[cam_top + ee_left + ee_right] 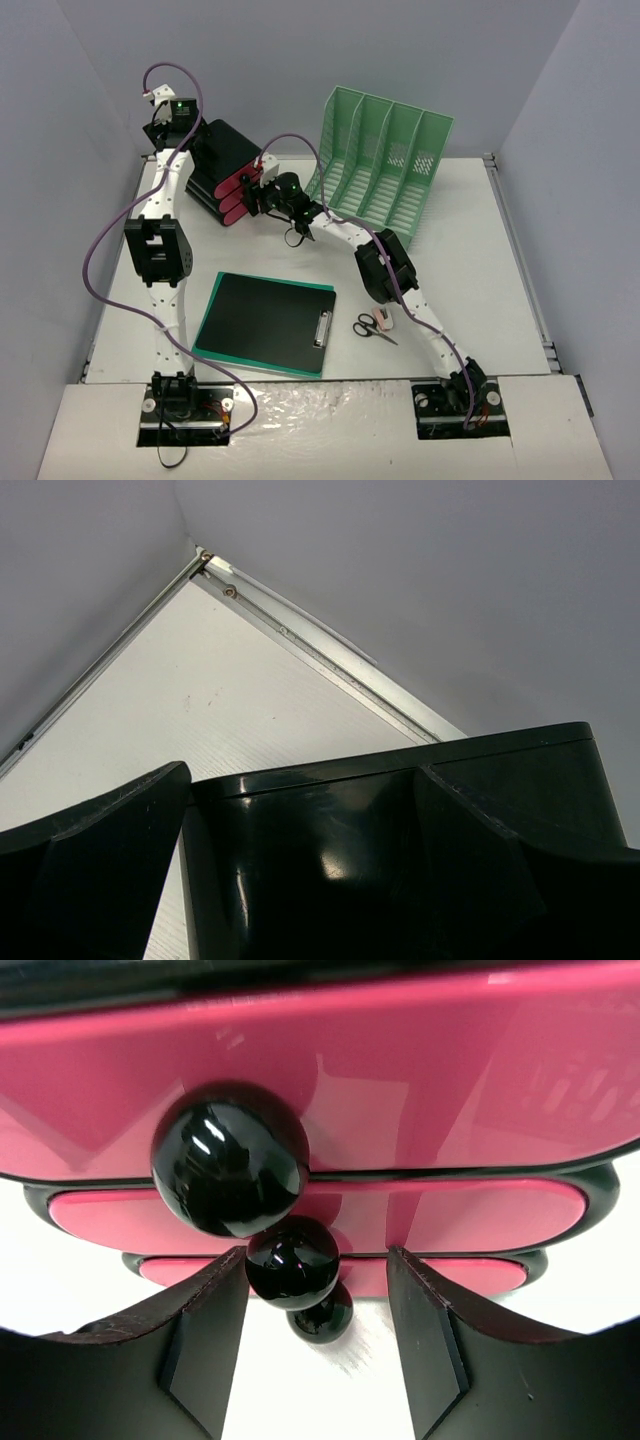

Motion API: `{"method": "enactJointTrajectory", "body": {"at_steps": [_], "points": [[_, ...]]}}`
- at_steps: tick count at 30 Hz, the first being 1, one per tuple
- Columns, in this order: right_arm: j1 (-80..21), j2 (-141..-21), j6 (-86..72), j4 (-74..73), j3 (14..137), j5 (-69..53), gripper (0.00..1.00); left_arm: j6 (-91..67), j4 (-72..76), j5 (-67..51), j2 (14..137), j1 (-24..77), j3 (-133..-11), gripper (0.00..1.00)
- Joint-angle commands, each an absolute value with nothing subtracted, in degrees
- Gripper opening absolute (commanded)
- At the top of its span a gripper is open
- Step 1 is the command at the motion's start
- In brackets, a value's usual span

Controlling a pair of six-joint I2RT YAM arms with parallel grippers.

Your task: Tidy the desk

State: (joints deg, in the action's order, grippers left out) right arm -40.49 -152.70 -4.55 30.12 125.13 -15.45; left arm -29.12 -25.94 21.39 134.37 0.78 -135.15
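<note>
Top external view gives us the white worktop (480, 260) lying flat beneath both arms, bearing a black-and-pink drawer unit (225, 170) at its far left, a green file rack (385, 160), a clipboard (265, 322) and scissors (372, 328). We see the right jaws parted either side of the unit's middle knob (292, 1260). The left jaws sit at its black top, and we cannot tell whether they grip.
</note>
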Motion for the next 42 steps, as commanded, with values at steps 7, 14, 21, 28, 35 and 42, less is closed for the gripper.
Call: {"method": "enactJointTrajectory", "body": {"at_steps": [7, 14, 21, 28, 35, 42], "points": [[-40.3, -149.7, -3.1, 33.9, 128.8, -14.5, 0.53, -25.8, -37.8, 18.9, 136.2, 1.3, -133.2, 0.90], [-40.3, -149.4, -3.0, 33.8, 128.5, -14.1, 0.43, -25.8, -37.8, 18.8, 136.1, 1.3, -133.1, 0.90], [-40.3, -148.1, -2.1, 32.5, 128.1, -14.0, 0.33, -25.8, -37.8, 18.8, 136.2, 1.3, -132.9, 0.90], [-40.3, -146.0, -1.3, 31.1, 125.6, -13.3, 0.18, -25.7, -37.9, 18.8, 136.2, 1.2, -132.5, 0.90], [-40.1, -142.7, -0.6, 30.2, 121.0, -12.3, 0.08, -25.8, -37.9, 18.9, 136.2, 1.2, -132.1, 0.90], [-39.8, -138.6, 0.9, 28.9, 116.1, -11.5, 0.00, -25.8, -37.9, 18.9, 136.2, 1.1, -131.7, 0.90]]}}
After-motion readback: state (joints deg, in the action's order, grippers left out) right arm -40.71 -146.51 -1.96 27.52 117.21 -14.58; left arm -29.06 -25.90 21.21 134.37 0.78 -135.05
